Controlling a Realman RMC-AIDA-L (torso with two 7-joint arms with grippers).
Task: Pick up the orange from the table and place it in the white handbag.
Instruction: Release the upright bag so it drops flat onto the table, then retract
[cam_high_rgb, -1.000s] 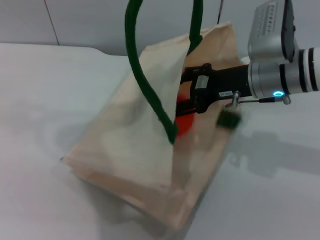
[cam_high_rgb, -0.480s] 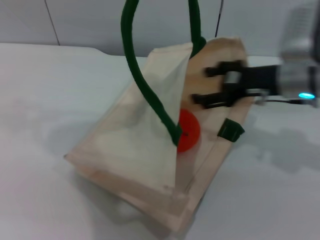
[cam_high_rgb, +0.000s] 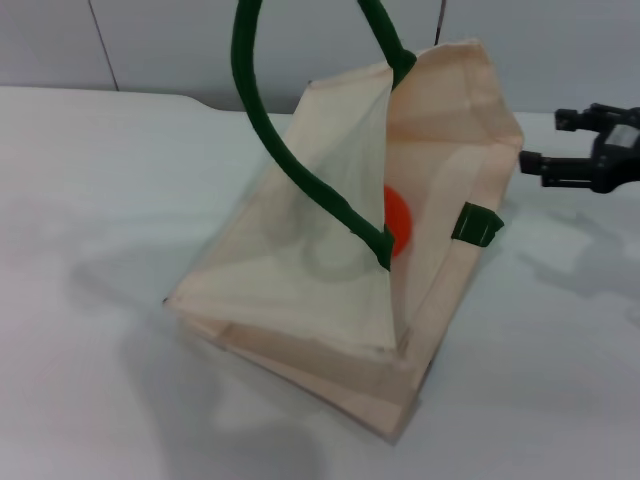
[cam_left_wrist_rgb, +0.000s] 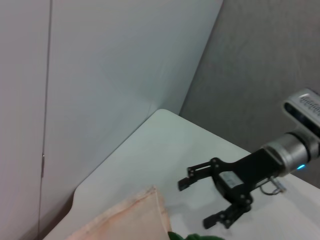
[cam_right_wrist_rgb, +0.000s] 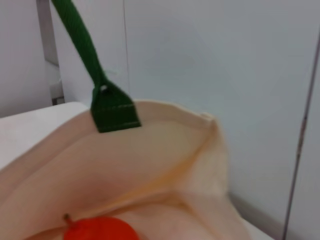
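The white handbag (cam_high_rgb: 330, 300) sits tilted on the white table (cam_high_rgb: 90, 200), its mouth held up and open while its base rests on the tabletop. Its dark green rope handles (cam_high_rgb: 262, 120) rise out of the top of the head view, so whatever lifts them is out of sight; the left gripper itself appears in none of the views, and the state of its fingers cannot be told. A small green tab (cam_high_rgb: 476, 224) sticks out from the bag's edge on the side facing the right arm.

The orange (cam_high_rgb: 398, 222) lies inside the handbag, low against the inner wall, partly hidden in the head view behind one green handle. From the right wrist view the orange (cam_right_wrist_rgb: 100, 229) shows at the bottom of the bag's open mouth, its short dark stem pointing up, with the cream fabric (cam_right_wrist_rgb: 165, 150) curving around it and a green handle patch (cam_right_wrist_rgb: 114, 112) sewn to the far wall.

The right gripper (cam_high_rgb: 548, 140) hangs above the table outside the bag, just beside its upper corner and clear of the fabric. Its two black fingers (cam_high_rgb: 556, 160) are spread apart with nothing between them. The left wrist view shows the same right gripper (cam_left_wrist_rgb: 200, 202) from the other side, fingers parted and empty, with the silver wrist of the arm (cam_left_wrist_rgb: 295, 150) behind it and a corner of the handbag (cam_left_wrist_rgb: 135, 215) below.
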